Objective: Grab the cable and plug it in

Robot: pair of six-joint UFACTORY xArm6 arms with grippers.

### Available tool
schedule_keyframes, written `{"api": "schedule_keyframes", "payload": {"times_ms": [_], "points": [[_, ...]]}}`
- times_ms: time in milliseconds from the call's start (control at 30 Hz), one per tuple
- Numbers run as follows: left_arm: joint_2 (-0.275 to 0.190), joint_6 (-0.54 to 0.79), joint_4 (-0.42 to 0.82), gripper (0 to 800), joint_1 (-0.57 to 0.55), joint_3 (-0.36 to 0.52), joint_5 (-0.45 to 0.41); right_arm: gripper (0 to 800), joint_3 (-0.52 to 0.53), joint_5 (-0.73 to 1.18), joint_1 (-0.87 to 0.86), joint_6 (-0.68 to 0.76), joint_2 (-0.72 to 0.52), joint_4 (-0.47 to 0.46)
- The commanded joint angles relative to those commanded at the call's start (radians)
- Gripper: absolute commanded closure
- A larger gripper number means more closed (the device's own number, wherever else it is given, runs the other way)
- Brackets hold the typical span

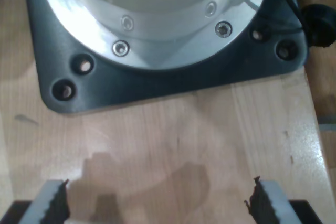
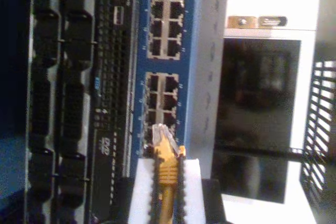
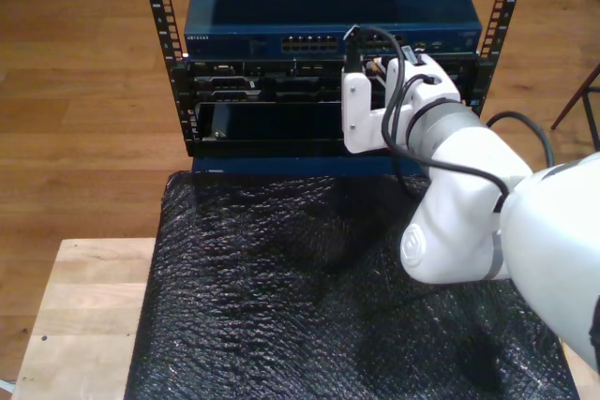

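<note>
In the second wrist view the cable [image 2: 167,169] runs out past the picture's edge between the pads of the second gripper [image 2: 167,192], so its length cannot be followed. Its clear plug [image 2: 161,136] is blurred; whether the tip touches a port of the blue switch [image 2: 164,66] or stops just short cannot be told. In the exterior view the cable's yellow end shows between the fingers, and ports show above it. In the first wrist view the first gripper [image 1: 157,203] is cut off, its finger tips [image 1: 55,200] alone in sight, and the dark base plate [image 1: 157,82] is cropped too.
</note>
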Motion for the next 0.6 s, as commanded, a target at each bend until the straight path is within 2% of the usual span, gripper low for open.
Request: {"api": "schedule_keyframes", "payload": {"times_ms": [300,600], "points": [[0.0,0.0,0.0,0,0.0,0.0,0.0,800,-0.006,-0.094,-0.009,0.002,0.048,0.005],[0.0,0.0,0.0,0,0.0,0.0,0.0,800,-0.077,-0.282,-0.009,0.008,0.186,0.006]]}}
